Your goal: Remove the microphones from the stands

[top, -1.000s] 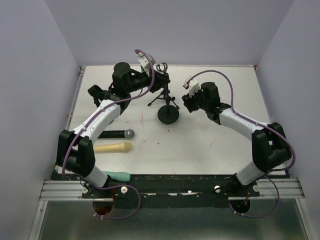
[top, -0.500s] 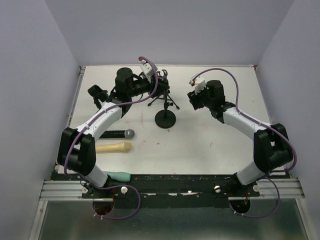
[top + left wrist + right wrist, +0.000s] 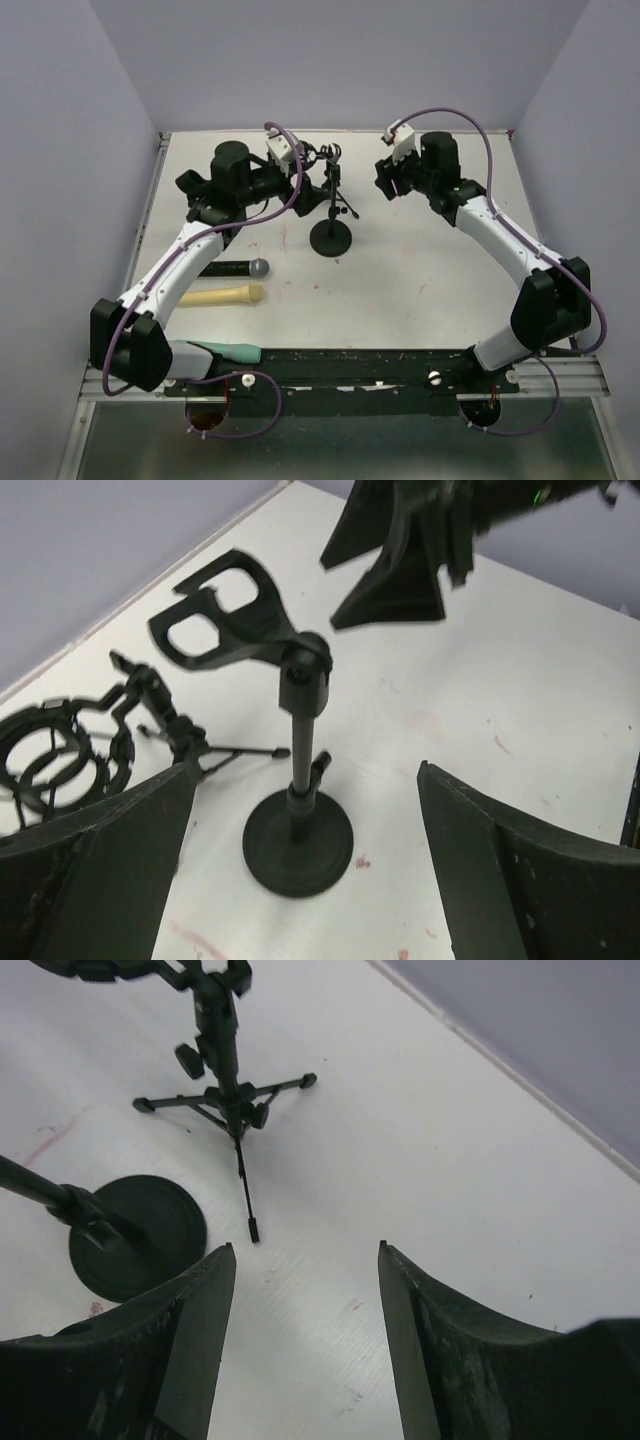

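A flat white table is seen, marked with a few faint reddish smudges and closed in on 3 sides by plain lavender walls. A metal rail is fixed along the near edge, where the 2 arms are bolted.

3 stands are counted. 1 round-base stand is set upright near the middle of the far half of the table, and its clip is shown empty at the top of the pole. 1 tripod stand is placed just behind it, with a ring-shaped mount at its head. Another round-base stand is at the left, mostly hidden by the left arm.

3 microphones are counted, all laid on the table on the left side and none on a stand. The black microphone, with a silver grille, is found nearest the middle round base, to its front-left. The cream microphone is laid just in front of it, roughly parallel. The green microphone is seen at the near edge, beside the left arm's base.

The left gripper is spread wide, aimed at the middle round-base stand, with nothing gripped or touched. The right gripper is likewise spread apart and is held above the table to the right of all the stands, with nothing between its fingers.
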You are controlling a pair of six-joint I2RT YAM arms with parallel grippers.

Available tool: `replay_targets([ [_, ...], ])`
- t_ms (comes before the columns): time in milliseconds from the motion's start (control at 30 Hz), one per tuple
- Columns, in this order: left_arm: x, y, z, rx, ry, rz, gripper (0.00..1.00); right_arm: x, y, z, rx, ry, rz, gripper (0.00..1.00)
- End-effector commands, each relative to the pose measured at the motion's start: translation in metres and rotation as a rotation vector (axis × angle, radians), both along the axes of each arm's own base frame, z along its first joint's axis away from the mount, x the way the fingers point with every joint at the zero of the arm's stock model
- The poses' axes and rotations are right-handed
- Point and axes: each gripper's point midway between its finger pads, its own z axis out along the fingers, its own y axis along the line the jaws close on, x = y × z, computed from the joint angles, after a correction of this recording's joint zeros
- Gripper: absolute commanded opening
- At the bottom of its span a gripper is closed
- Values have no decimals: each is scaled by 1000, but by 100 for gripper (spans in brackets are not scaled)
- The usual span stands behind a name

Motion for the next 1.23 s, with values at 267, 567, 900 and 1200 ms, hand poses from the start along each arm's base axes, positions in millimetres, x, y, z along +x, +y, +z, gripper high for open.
replay_targets([
  [267, -30, 61, 19, 43, 176, 155, 99, -50, 59, 76, 202, 79, 403, 67],
  [567, -47, 105, 87, 217, 7, 235, 99, -25, 24, 105, 122, 114, 115, 77],
  [900, -19, 181, 102, 205, -196, 694, 99, 49, -44, 117, 176, 83, -559, 100],
  [1200, -15, 157, 65, 73, -114, 591, 99, 68, -51, 104, 183, 59, -645, 100],
])
